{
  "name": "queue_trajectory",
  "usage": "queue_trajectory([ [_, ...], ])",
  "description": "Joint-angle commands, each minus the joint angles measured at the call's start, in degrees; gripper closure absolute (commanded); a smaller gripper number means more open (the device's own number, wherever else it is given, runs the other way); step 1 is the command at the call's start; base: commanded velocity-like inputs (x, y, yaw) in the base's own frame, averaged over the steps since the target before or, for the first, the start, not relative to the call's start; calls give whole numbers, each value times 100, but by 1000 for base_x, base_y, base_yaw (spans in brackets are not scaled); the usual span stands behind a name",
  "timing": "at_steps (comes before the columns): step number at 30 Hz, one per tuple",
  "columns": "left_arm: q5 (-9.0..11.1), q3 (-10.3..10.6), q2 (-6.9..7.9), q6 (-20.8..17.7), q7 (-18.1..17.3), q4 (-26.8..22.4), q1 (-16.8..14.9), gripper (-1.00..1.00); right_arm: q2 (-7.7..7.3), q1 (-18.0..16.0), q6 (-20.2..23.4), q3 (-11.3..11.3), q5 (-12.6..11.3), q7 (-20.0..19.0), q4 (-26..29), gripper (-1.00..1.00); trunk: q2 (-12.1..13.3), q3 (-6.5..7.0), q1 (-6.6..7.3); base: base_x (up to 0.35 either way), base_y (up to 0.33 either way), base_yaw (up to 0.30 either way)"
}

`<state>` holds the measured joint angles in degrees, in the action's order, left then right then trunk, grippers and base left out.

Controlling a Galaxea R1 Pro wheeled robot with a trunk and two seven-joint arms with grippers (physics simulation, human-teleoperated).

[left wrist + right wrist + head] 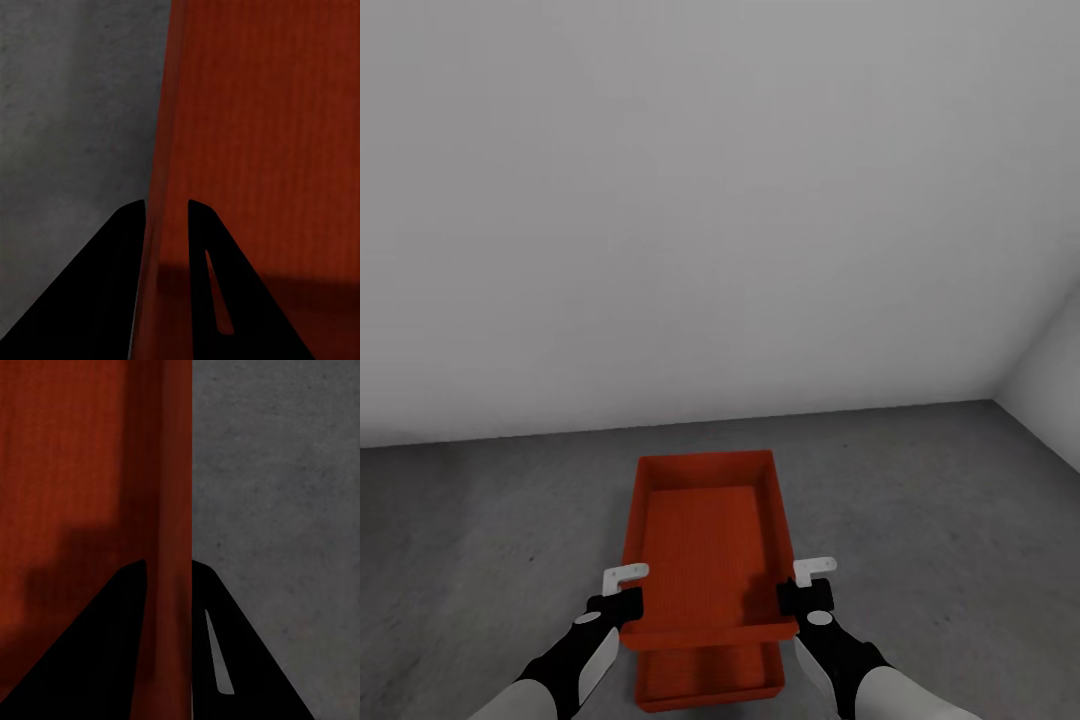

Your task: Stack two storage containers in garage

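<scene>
Storage container, upper, hangs between both grippers: the left gripper is clamped on its left wall, the right gripper on its right wall. Beneath them the lower storage container sits on the grey concrete floor, partly covered

Right gripper: 2 dark fingers straddle thin orange-red wall of storage container, 1 on each side, pressed against it. Container's ribbed inner surface on one side of wall, partly shadowed. Rough dark grey concrete floor on other side.
</scene>
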<state>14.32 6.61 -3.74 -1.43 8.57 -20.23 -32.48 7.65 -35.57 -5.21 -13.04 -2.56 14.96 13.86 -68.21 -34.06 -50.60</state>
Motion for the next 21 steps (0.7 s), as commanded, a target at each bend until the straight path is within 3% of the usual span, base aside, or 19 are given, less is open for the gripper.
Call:
queue_trajectory([
  [1,-43,-28,181,457,338,-25,-4,100,-44,-3,-32,73,-87,33,-23,100,-3,-5,0,0,0,0],
  [16,-39,-28,181,452,338,-15,-4,100,-38,-3,-32,73,-87,33,-23,100,-3,-5,0,-31,0,0],
  [21,-35,-28,181,450,338,-8,-4,100,-36,-3,-33,73,-87,33,-23,100,-3,-5,0,-241,0,0],
])
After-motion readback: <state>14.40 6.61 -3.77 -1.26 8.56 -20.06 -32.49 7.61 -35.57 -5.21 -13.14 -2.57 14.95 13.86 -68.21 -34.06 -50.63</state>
